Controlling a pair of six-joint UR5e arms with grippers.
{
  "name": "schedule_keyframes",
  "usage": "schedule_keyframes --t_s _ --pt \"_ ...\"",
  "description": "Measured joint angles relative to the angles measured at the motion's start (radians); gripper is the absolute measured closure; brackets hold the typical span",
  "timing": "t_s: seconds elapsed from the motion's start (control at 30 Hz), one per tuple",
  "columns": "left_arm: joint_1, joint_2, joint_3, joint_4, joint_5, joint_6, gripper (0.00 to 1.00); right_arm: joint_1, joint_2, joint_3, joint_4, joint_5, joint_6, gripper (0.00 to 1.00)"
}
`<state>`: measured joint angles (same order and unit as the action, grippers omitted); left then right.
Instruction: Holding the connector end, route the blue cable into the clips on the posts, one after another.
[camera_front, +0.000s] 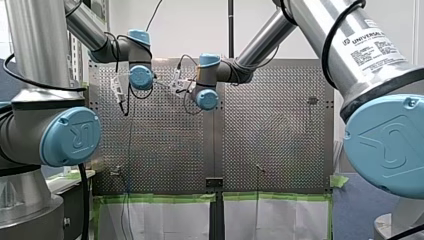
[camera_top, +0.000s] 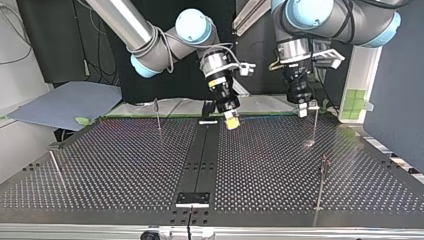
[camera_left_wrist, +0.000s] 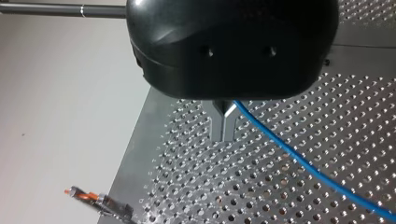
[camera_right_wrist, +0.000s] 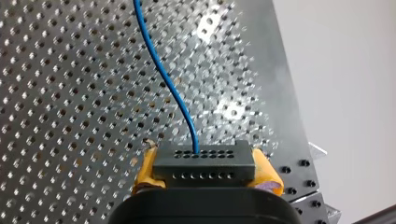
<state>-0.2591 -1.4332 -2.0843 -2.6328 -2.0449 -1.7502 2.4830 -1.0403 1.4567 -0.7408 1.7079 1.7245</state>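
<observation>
Yellow pads (camera_right_wrist: 267, 175), at the top view's left: whose?

My right gripper's (camera_right_wrist: 204, 164). They clamp the black connector (camera_right_wrist: 204, 158); the blue cable (camera_right_wrist: 168, 84) leaves its face and runs ahead over the perforated table (camera_right_wrist: 56, 93).

And to the right?

My left gripper (camera_left_wrist: 224, 135). Its metal fingers are pressed together on the cable, which trails out from between them. A post (camera_top: 315, 127) stands just beside.

Silver arms (camera_front: 35, 40), pale-blue joint caps (camera_front: 70, 136), black outer cables (camera_front: 83, 200); yellow pads (camera_right_wrist: 144, 170) on my right tool (camera_right_wrist: 205, 170).
</observation>
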Motion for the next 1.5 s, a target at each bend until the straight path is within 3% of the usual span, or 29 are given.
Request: schedule_keyframes --t_s 0.13,0.37,0.77,0.97,1.2,1.33,1.5 --pt "0.006 0.000 0.008 -0.006 0.001 0.000 1.00 0.002 0.001 -0.030 0.024 -0.013 0.007 1.00" --pt "0.043 0.025 0.059 -0.057 0.000 -0.001 1.00 0.008 0.001 -0.095 0.075 -0.024 0.005 1.00" --pt "0.079 0.042 0.157 -0.132 0.027 0.005 1.00 0.011 0.004 -0.130 0.085 -0.036 0.010 1.00" --pt "0.098 0.022 0.183 -0.137 0.042 0.012 1.00 0.007 0.018 -0.163 0.089 -0.061 0.038 1.00" --pt "0.119 0.023 0.189 -0.138 0.055 0.019 1.00 0.006 0.050 -0.205 0.102 -0.074 0.053 1.00" --pt "0.133 0.020 0.190 -0.138 0.069 0.020 1.00 0.003 0.054 -0.223 0.104 -0.084 0.077 1.00" --pt "0.150 0.012 0.190 -0.138 0.096 0.020 1.00 0.001 0.055 -0.246 0.110 -0.091 0.087 1.00"
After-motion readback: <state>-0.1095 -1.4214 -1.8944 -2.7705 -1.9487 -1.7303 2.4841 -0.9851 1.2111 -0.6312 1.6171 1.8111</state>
